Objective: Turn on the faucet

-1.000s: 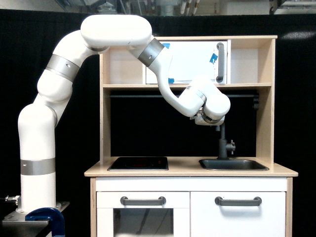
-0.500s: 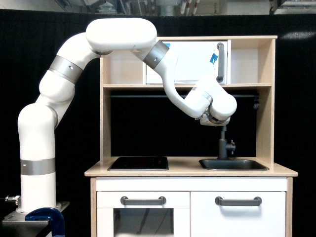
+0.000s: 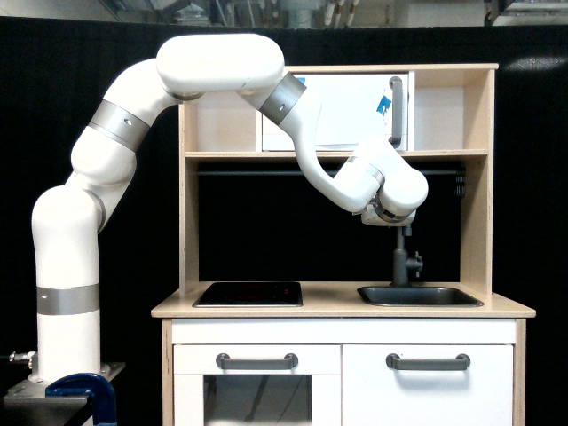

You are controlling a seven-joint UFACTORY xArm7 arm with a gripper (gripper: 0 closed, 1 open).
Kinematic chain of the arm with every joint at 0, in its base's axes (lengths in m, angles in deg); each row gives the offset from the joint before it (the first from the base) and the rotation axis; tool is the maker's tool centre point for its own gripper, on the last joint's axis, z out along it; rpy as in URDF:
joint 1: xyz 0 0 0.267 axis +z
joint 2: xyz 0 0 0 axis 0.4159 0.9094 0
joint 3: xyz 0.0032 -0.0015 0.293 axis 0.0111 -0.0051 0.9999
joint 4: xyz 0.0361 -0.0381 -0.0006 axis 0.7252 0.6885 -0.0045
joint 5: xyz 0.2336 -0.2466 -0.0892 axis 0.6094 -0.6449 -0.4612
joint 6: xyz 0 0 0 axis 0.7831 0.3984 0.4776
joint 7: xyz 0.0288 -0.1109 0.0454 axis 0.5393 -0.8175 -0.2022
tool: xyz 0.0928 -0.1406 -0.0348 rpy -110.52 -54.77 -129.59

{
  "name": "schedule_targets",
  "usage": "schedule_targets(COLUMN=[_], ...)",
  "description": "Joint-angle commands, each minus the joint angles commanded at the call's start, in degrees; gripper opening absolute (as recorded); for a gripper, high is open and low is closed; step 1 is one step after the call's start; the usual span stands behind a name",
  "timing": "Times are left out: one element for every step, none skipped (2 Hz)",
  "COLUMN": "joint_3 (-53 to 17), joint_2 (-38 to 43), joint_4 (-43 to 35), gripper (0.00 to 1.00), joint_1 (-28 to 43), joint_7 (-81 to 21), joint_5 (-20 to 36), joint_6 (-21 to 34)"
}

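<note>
Black backdrop behind a toy kitchen; the faucet (image 3: 401, 259) stands at the far edge of the sink (image 3: 420, 295) on the counter's (image 3: 337, 308) right, the arm's wrist directly above, its pincer hidden, opening indeterminable, presumably positioned for the lever.

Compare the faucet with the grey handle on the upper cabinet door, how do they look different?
The faucet is darker and slimmer, rising from the sink edge; the upper door handle is a lighter grey bar fixed flat to the white door. The faucet carries a small side knob; the handle is plain. Both stand upright.
</note>
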Motion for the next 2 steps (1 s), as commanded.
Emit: schedule_targets(joint_3=[1.44,1.3], joint_2=[-5.49,-9.51], joint_4=[6.84,14.37], gripper=[1.0,1.0], joint_1=[-3.33,-8.82], joint_7=[-1.49,-5.52], joint_5=[-1.29,-3.91], joint_6=[1.11,5.01])
